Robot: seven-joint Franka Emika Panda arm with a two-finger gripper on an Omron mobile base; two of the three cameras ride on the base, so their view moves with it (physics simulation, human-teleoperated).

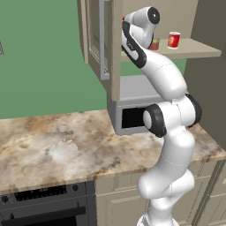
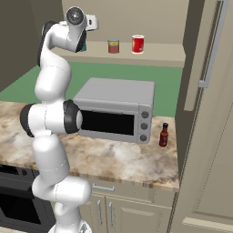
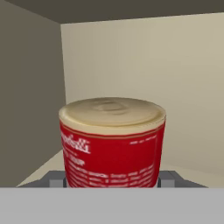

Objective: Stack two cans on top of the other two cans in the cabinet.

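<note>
Nearest in the hand view, a red can with a pale cream top is seen between the two grey finger tips of the gripper, one finger showing at its left side and the other at its right. The fingers lie close against the can's sides, though whether they press on it cannot be told. White script and lines of small white print are carried on the red label, but only some of it can be read. Behind the can, the beige inner walls of the cabinet are seen.

In the base views, the marbled counter is seen lowest, with a dark oven front below it. On the counter a grey microwave is placed, and just beside its right end a small dark bottle with a black cap and red label is stood upright.

Farther up and back, the hand is raised to the tan shelf at its left end. An orange-tan can with a reddish band and a bright red white-rimmed can with a pale label are stood upright on the shelf, near each other but apart. A teal can is partly hidden behind the wrist. The solid-panelled door is swung open.
</note>
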